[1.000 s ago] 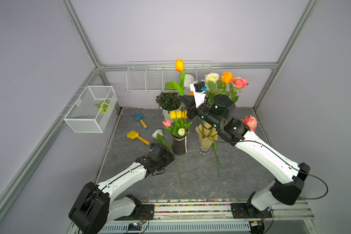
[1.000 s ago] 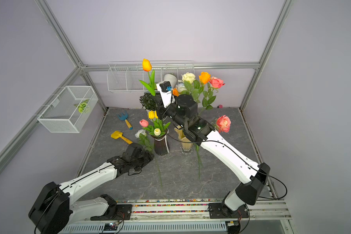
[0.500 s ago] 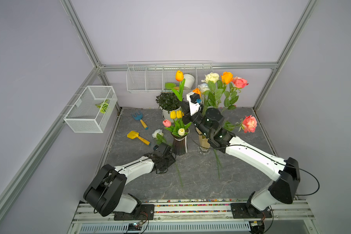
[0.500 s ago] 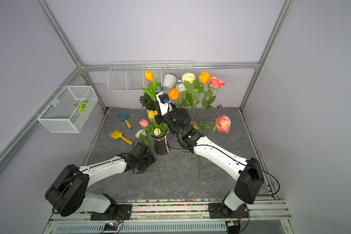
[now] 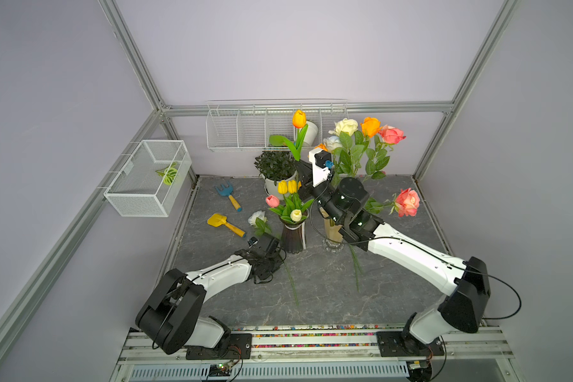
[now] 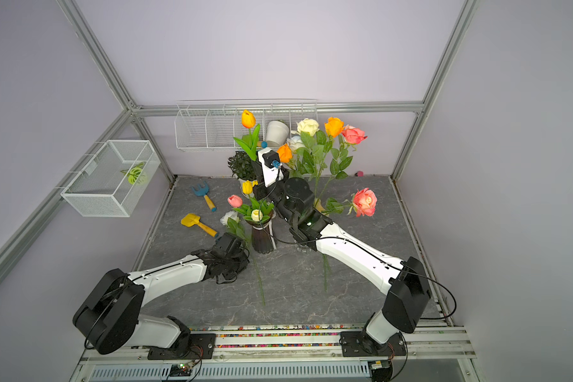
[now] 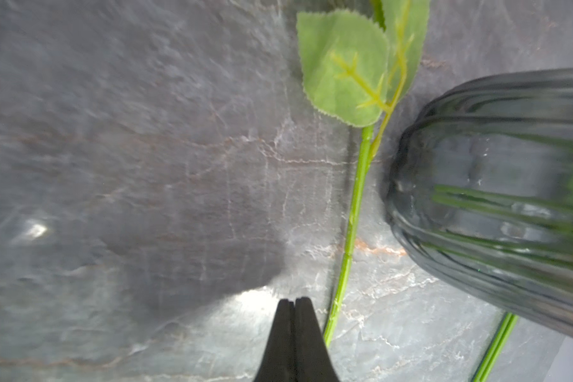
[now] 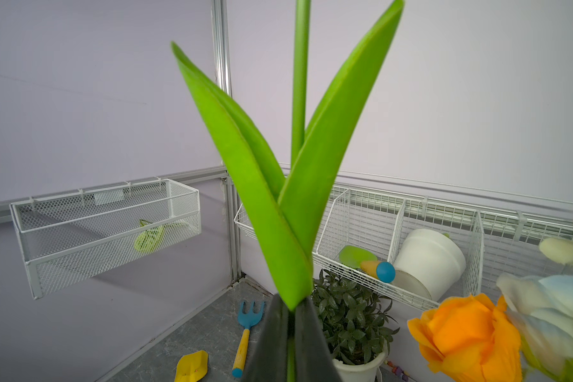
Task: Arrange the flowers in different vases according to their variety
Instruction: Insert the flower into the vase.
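My right gripper [image 5: 301, 164] [image 8: 290, 306] is shut on the green stem of an orange tulip [image 5: 299, 119] [image 6: 248, 119], held upright high behind the dark purple vase [image 5: 291, 236]. That vase holds yellow [image 5: 287, 187], pink [image 5: 272, 201] and cream tulips. The pale yellow vase [image 5: 332, 231], partly hidden by my right arm, holds several roses [image 5: 371, 125]. A white rose [image 5: 257, 217] lies on the table. My left gripper [image 7: 294, 301] [image 5: 273, 246] is shut and empty, with the rose's stem [image 7: 353, 215] just beside it. A pink rose [image 5: 407, 201] leans near the yellow vase.
A bushy plant in a white pot [image 5: 275, 165] stands behind the vases. A blue rake [image 5: 227, 193] and a yellow shovel [image 5: 224, 223] lie at the left. A mesh basket [image 5: 146, 178] hangs on the left wall, and a wire shelf [image 5: 245, 129] with a small white pot [image 5: 311, 132] on the back wall.
My left gripper has moved down and closed beside the white rose's stem, catching nothing. My right arm has come lower with the orange tulip still in its grip.
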`<state>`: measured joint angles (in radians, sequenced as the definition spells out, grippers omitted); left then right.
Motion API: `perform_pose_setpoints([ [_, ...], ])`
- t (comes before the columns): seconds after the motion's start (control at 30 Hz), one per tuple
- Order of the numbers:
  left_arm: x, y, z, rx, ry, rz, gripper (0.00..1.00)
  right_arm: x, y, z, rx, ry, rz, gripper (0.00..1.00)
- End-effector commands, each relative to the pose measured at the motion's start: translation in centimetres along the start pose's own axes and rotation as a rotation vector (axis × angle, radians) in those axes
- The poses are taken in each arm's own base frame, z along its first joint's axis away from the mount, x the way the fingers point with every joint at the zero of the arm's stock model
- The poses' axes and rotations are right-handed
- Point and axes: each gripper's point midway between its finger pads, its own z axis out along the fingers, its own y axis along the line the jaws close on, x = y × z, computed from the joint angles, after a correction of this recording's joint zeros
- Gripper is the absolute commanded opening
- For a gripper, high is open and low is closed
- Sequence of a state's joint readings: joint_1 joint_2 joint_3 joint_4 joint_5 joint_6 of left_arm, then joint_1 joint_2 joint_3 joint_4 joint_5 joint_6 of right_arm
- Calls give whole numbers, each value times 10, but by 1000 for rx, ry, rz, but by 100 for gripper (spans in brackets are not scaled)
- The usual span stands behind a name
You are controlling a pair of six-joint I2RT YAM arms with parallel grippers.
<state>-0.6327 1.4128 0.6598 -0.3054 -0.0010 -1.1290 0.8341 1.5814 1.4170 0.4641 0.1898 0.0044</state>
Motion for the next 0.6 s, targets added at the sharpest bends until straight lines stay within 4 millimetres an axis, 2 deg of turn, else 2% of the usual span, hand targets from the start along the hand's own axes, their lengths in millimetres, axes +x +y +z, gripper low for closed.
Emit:
perform_pose_setpoints([
  [0.0,-4,8,-4,-20,-27,-15,0,-5,1,-6,5,-12,25,0],
  [0.3,-6,3,-11,11,-42,-15,0,14,7,-4,-8,40,36,0],
  [0.57,-8,1,-19,42,-62,-18,0,23,10,-2,-15,62,44,0],
])
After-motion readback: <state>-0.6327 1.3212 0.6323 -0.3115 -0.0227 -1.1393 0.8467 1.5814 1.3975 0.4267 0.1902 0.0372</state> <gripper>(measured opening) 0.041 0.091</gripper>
